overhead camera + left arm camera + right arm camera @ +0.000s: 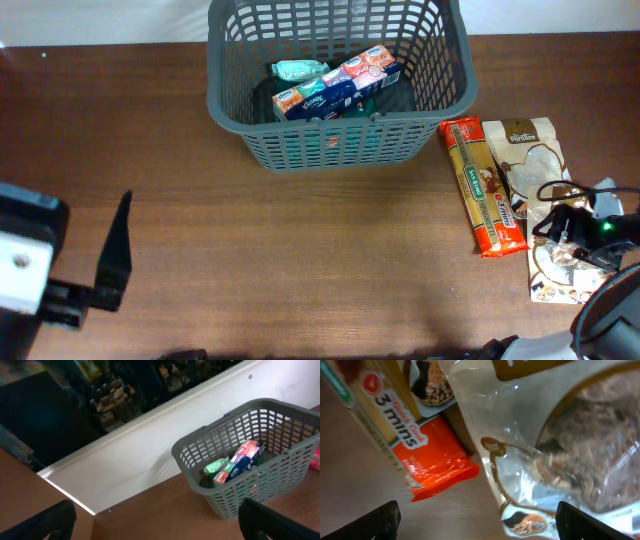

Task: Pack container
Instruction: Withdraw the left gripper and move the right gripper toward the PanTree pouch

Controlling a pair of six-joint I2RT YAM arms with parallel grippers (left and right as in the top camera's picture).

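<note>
Brown tabletop (300, 250) holds the container (330, 150), lattice half-hiding its packets (335, 85); left gripper (160, 527), right gripper (477, 525) gape empty.

The orange packet (427, 460) reads "Quick Cook" and "3 mins" on white, clear in the right wrist view. The clear bag (530, 165) has a brown label, and the boxes (335, 85) in the container (340, 150) carry print, both too small to read.

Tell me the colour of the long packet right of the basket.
The packet is orange-red; the overhead view shows it best.
</note>
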